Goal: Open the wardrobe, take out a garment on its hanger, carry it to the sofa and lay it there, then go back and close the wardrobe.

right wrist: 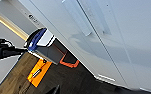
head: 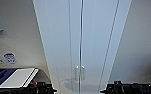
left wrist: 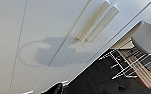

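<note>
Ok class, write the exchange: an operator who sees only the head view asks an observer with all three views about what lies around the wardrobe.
Operator: I see the wardrobe shut, its handles side by side. What is on the floor beside it?
Observer: In the left wrist view, a grey chair with white wire legs stands on dark floor next to it.
Operator: And in the right wrist view?
Observer: There a flat orange plate lies on the floor near the wardrobe's foot.
</note>
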Controlling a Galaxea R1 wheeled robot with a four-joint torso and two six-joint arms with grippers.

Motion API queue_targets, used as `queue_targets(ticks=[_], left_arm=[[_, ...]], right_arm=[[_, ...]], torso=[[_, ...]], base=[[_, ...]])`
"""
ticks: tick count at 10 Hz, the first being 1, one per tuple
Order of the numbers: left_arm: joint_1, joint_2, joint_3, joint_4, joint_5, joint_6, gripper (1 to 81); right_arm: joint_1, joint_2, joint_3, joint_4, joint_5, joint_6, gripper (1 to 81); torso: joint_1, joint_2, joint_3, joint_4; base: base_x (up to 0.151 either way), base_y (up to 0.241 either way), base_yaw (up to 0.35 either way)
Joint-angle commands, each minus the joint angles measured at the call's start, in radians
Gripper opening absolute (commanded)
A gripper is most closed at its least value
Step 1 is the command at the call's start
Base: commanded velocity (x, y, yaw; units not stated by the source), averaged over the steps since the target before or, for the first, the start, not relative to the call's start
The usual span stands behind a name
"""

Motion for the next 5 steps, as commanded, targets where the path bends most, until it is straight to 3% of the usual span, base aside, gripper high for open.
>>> queue_targets(ticks=[1, 5], left_arm=[[-0.208, 0.050, -0.098, -0.084, 0.099, 0.002, 81.1], [-0.271, 0.174, -0.210, -0.107, 0.135, 0.002, 81.1]], right_arm=[[0.182, 0.057, -0.082, 0.001, -0.028, 0.048, 81.1], [0.264, 0.185, -0.198, 0.001, -0.086, 0.068, 81.1]], torso=[[0.000, 0.000, 0.000, 0.000], [0.001, 0.001, -0.001, 0.000]], base=[[0.000, 0.000, 0.000], [0.000, 0.000, 0.000]])
